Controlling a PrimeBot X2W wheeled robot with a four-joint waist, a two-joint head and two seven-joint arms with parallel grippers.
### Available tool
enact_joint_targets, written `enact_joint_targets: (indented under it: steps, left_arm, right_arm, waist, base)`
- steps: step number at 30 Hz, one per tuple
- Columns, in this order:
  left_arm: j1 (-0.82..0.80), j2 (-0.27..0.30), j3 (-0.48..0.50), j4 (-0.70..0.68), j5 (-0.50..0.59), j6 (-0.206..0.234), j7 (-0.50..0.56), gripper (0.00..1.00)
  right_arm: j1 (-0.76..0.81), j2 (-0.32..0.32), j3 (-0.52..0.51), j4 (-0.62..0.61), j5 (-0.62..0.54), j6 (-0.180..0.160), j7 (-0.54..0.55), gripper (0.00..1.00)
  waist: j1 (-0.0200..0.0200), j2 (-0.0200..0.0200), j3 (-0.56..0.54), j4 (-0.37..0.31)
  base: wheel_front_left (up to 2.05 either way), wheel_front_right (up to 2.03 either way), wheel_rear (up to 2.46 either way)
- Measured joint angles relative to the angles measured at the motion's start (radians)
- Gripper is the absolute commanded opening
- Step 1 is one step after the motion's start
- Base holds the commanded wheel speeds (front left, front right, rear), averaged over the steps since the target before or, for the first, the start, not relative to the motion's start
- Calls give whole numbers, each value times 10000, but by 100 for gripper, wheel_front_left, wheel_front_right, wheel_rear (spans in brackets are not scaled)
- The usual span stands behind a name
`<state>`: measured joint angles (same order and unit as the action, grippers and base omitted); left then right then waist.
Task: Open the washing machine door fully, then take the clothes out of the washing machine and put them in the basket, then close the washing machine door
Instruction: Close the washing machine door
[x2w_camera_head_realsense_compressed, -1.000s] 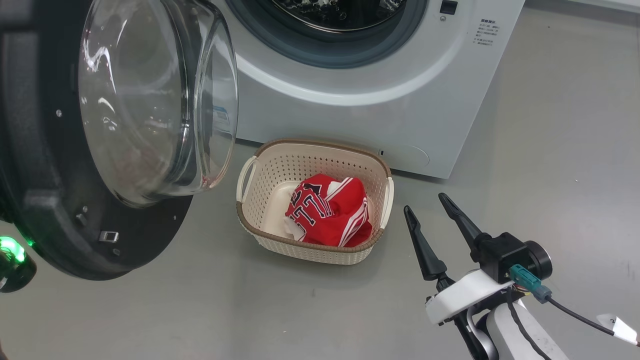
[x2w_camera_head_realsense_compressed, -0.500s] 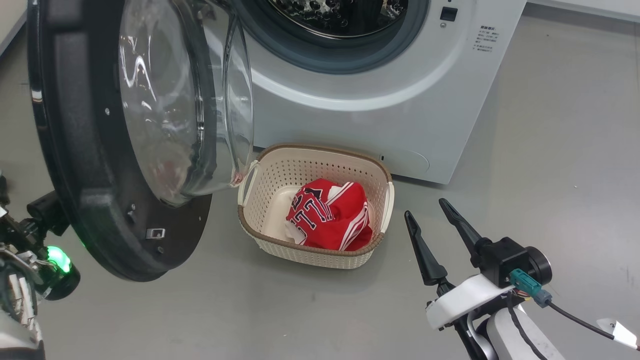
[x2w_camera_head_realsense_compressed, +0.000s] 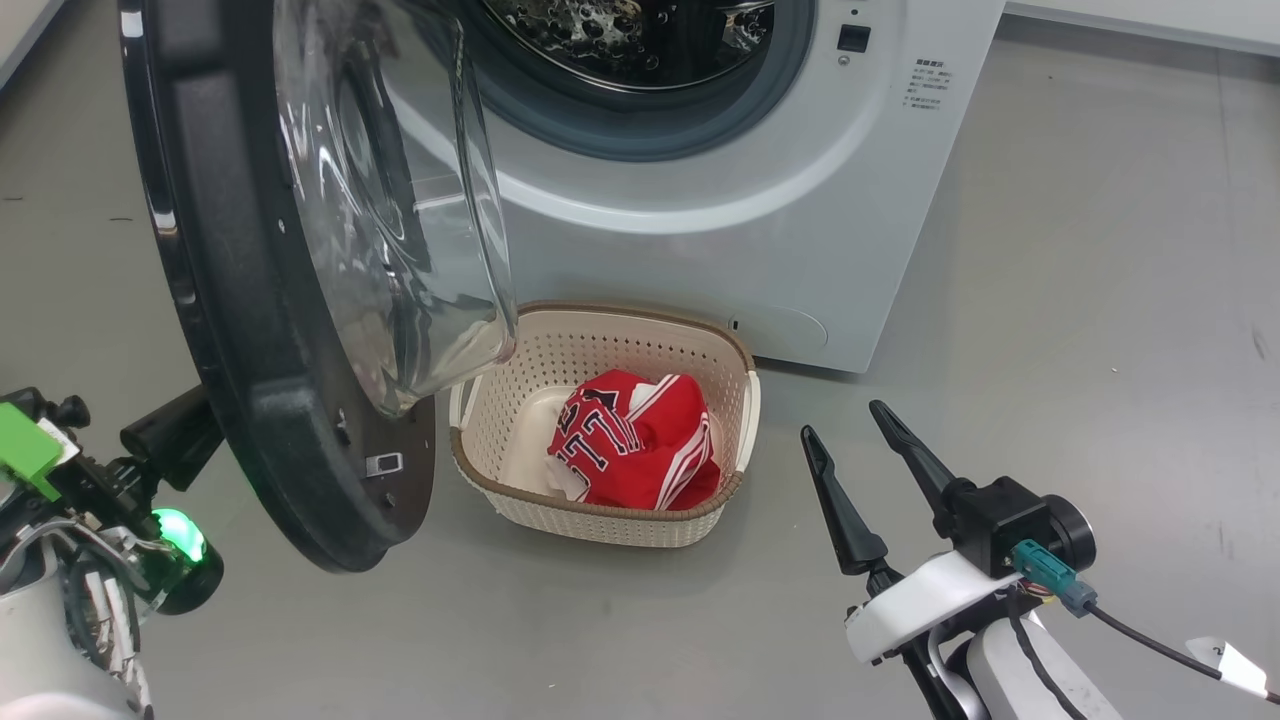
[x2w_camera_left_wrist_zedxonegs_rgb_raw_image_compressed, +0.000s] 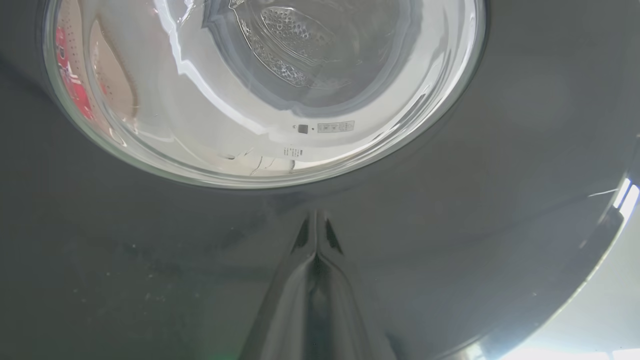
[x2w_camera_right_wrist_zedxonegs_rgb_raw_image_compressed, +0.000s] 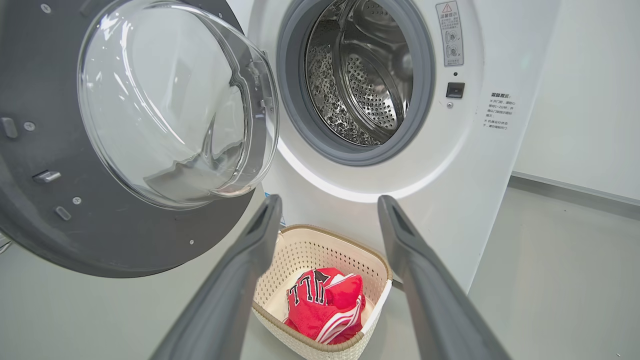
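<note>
**Door held ajar, clothes in the basket**

At the far left, the left gripper (x2w_camera_left_wrist_zedxonegs_rgb_raw_image_compressed: 315, 260) has its two fingers pressed together with nothing between them. In the left wrist view their tips meet the glossy black outer face of the washing machine door (x2w_camera_head_realsense_compressed: 235, 330), just below the glass. The door stands swung out from the washing machine (x2w_camera_head_realsense_compressed: 700, 260), nearly edge-on in the head view. Its clear glass bowl (x2w_camera_head_realsense_compressed: 400, 200) faces the machine's open mouth, where the perforated steel drum (x2w_camera_head_realsense_compressed: 620, 40) is visible. The basket (x2w_camera_head_realsense_compressed: 600, 520) rests on the grey floor (x2w_camera_head_realsense_compressed: 1050, 300), near the foot of the machine's front panel and below the mouth. The bowl's lower edge overlaps the basket's left rim in the head view. The clothes (x2w_camera_head_realsense_compressed: 640, 440), red with white stripes and dark lettering, lie bunched inside the basket toward its right side. At the right, the right gripper (x2w_camera_head_realsense_compressed: 843, 420) hovers above the floor beside the basket, fingers spread wide and holding nothing.
</note>
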<state>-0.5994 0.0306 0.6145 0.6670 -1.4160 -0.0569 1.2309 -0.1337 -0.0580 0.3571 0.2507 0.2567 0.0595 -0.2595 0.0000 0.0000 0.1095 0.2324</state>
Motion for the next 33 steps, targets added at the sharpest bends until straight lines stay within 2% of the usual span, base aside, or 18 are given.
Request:
enact_joint_targets:
  steps: [18,25,33]
  left_arm:
    - [742,-113,-94,-1361,-454,711,-138,0]
    - [896,-123,-476,-1793,-593,1028,-148,0]
    - [1120,-113,-1114,-1904,-1396,1233,-255,0]
  right_arm:
    - [-1,8,29,-8,71,-4,0,100]
    - [1,8,-36,-48,75,-19,0,100]
    - [0,12,-19,-88,161,-27,0,100]
  waist:
    - [0,0,-65,-816]
    - [0,0,-38,-913]
    - [0,0,-34,-960]
  base:
    - [0,0,0]
    - [0,0,0]
    - [0,0,0]
